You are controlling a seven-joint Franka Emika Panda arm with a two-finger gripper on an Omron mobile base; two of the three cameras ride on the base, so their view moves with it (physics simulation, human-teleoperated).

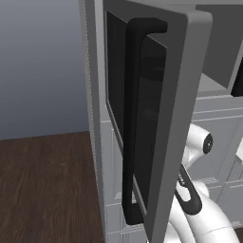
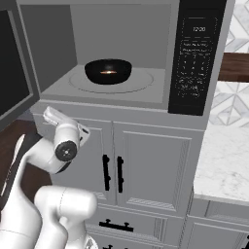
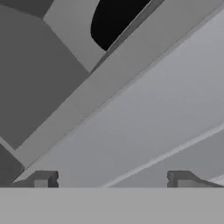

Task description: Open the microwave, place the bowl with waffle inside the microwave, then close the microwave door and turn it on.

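Observation:
The microwave (image 2: 121, 29) stands open, its grey cavity showing. The black bowl (image 2: 108, 71) sits on the cavity floor, slightly left of centre, with a small light-brown piece showing in it. The microwave door (image 1: 156, 118) is swung wide out to the left, its long black bar handle (image 1: 132, 118) facing the left base camera. My gripper (image 3: 112, 179) is open and holds nothing. It hangs just below the cavity's front sill, at the left, close to the cabinet face. In the hand view the bowl (image 3: 113, 19) shows as a dark curve beyond the sill.
The black control panel (image 2: 197, 58) fills the microwave's right side. Grey cabinet doors (image 2: 146, 165) with short black handles lie below. A marble counter (image 2: 223, 165) sits at the right. My arm's wrist (image 2: 65, 146) hangs in front of the left cabinet door.

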